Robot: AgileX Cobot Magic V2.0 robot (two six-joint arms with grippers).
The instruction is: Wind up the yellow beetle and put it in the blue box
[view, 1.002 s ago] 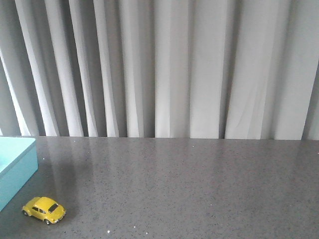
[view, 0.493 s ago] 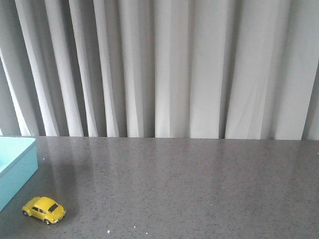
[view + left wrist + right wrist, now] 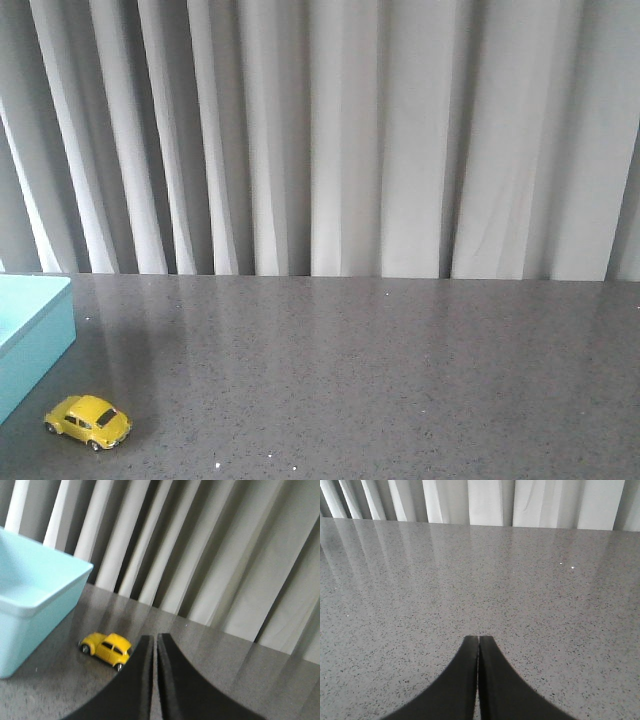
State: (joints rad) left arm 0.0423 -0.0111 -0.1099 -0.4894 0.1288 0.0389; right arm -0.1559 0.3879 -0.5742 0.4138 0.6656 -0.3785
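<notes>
The yellow beetle (image 3: 89,421) stands on its wheels on the grey table near the front left, just right of the blue box (image 3: 30,335), apart from it. In the left wrist view the beetle (image 3: 106,650) sits close beyond my left gripper (image 3: 154,638), beside its tips, with the box (image 3: 35,605) next to it. The left gripper is shut and empty. My right gripper (image 3: 479,639) is shut and empty over bare table. Neither gripper shows in the front view.
The grey speckled table (image 3: 400,370) stretches right of the beetle. Pale pleated curtains (image 3: 330,130) hang behind the table's far edge. The box runs out of the front view at the left.
</notes>
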